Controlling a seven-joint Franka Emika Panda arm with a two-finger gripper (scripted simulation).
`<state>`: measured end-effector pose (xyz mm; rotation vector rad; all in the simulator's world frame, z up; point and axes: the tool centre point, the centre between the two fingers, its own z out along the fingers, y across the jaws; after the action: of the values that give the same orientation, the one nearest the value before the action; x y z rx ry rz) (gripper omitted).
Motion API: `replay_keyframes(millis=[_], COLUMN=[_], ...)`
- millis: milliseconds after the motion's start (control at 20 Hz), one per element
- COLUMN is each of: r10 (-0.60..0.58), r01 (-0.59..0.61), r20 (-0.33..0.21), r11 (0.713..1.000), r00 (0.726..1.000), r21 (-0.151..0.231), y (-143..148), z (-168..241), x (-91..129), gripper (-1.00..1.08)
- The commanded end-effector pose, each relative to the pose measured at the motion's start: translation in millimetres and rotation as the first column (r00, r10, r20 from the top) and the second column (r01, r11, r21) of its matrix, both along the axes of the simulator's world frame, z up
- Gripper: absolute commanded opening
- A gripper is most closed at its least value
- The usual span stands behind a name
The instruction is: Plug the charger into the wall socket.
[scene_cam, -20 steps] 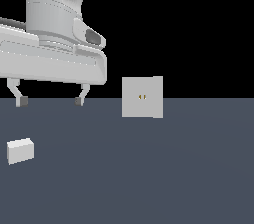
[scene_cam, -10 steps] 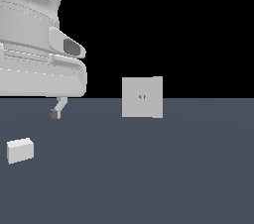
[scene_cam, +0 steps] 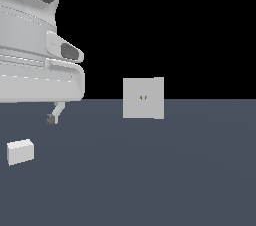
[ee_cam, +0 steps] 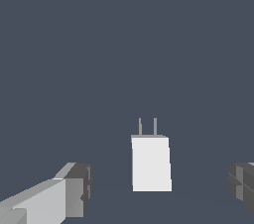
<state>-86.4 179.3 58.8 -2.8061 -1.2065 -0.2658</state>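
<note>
- Charger point(scene_cam: 20, 151) lies on the dark counter point(scene_cam: 150, 180), nearest, at the exterior view's left.
- End effector point(ee_cam: 158, 193) hangs above it, spread wide, holding nothing.
- Wall socket point(scene_cam: 143, 98) stands upright farther back, well apart.

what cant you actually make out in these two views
- Gripper, exterior view: only one fingertip shows; the other is out of frame past the left edge. The wrist view shows both wide apart.
- Small white-grey rectangular charger block, exterior view: its two prongs cannot be seen; only the wrist view shows them.
- Flat upright light-grey square wall socket plate: its two dark-gold holes are too small to judge; it is outside the wrist view.
</note>
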Motion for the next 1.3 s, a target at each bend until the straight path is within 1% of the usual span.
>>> replay_keyframes(millis=[0,350,650,700,1250], r10=[0.001,0.004,0.005,0.005,0.003], r01=[-0.001,-0.004,-0.005,-0.005,-0.003], r20=[-0.001,0.001,0.001,0.001,0.001], r11=[1.0,1.0,1.0,1.0,1.0], r00=[1.0,1.0,1.0,1.0,1.0], r21=[-0.001,-0.001,-0.001,-0.001,-0.001], y=[0,0,0,0,0], z=[-7,-37,-47,-47,-47], x=[-1,-1,-1,-1,-1], gripper=[1.0,1.0,1.0,-1.0,-1.0])
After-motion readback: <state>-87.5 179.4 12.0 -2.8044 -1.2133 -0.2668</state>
